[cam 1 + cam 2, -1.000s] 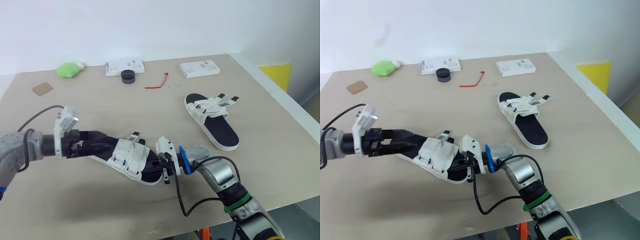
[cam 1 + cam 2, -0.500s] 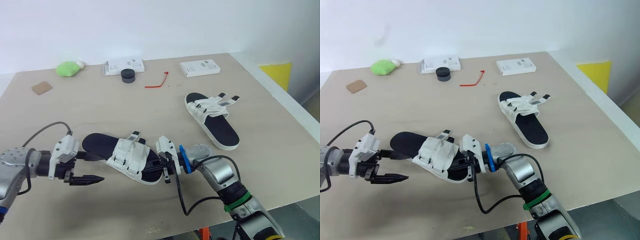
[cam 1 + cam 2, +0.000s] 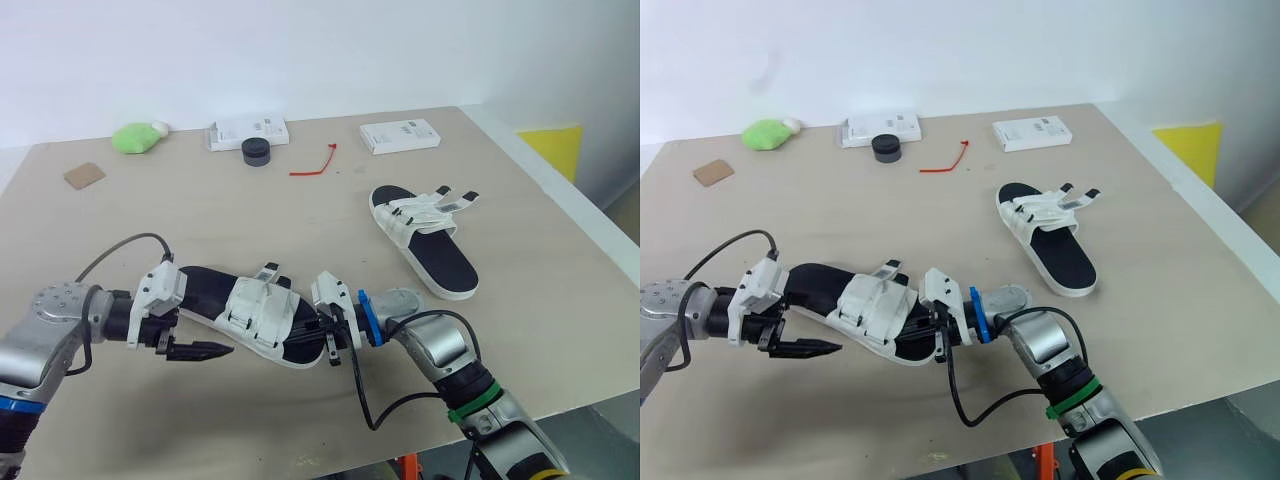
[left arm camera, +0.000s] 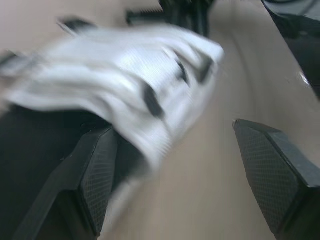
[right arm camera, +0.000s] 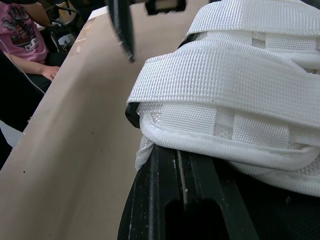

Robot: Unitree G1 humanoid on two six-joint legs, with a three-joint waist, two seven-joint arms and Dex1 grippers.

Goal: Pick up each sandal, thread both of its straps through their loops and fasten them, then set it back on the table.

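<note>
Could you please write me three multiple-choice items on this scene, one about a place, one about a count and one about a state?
1. Where does the green object lie?
A) at the table's far left
B) at its near right corner
C) in its middle

2. How many white boxes lie on the table?
A) one
B) two
C) four

3. How is the left gripper?
A) open
B) shut, empty
C) shut on the green object

Answers:
1 A: it sits by the far left edge.
2 B: one is by the black tub, a second further right.
3 A: its fingers stand wide apart beside the near sandal.
</note>
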